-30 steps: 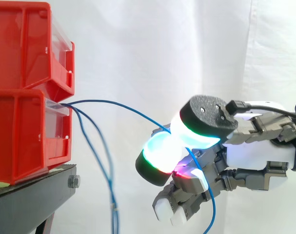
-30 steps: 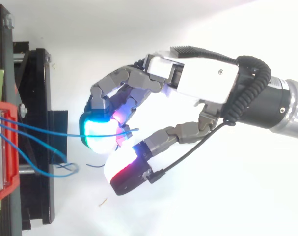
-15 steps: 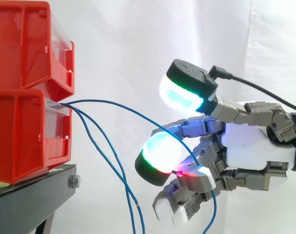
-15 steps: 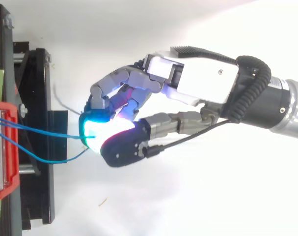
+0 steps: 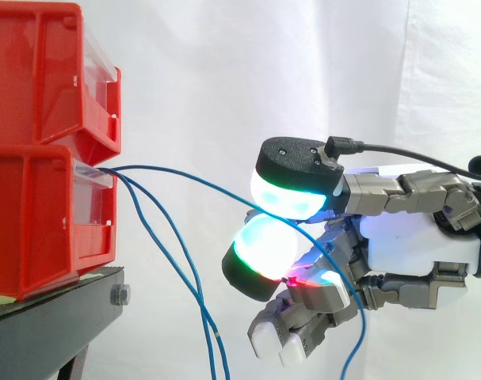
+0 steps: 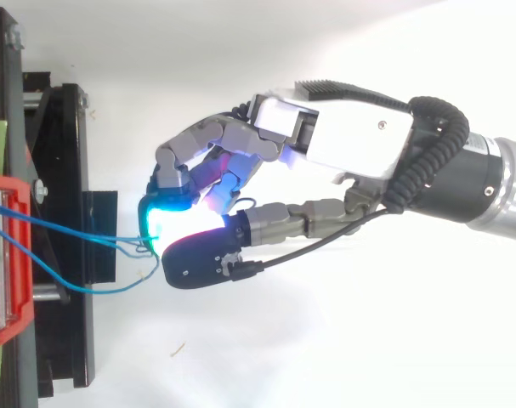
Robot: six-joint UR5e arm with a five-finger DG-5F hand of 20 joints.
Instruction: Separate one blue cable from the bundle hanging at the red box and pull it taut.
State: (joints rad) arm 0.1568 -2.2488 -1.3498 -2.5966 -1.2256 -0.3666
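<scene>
Blue cables come out of the front of the lower red box (image 5: 42, 214). One blue cable (image 5: 177, 169) arcs right to my hand (image 5: 414, 237). There it runs between the glowing thumb pad (image 5: 292, 190) above and a fingertip pad (image 5: 260, 253) below, which close on it, and its tail drops past the palm. In the top view the same cable (image 6: 70, 228) leads from the box (image 6: 2, 255) to the pinching pads of the hand (image 6: 343, 140). It sags slightly. Two other blue cables (image 5: 215, 348) hang loose below.
A second red box (image 5: 50, 71) sits stacked on the lower one, both on a black stand (image 5: 50, 317). A white curtain hangs behind. The arm enters from the right. The loose cables run out past the stand in the top view.
The thumb, raised half a second ago, has come down onto the fingertip pad and closed over the arcing cable. The loose cables have swung a little.
</scene>
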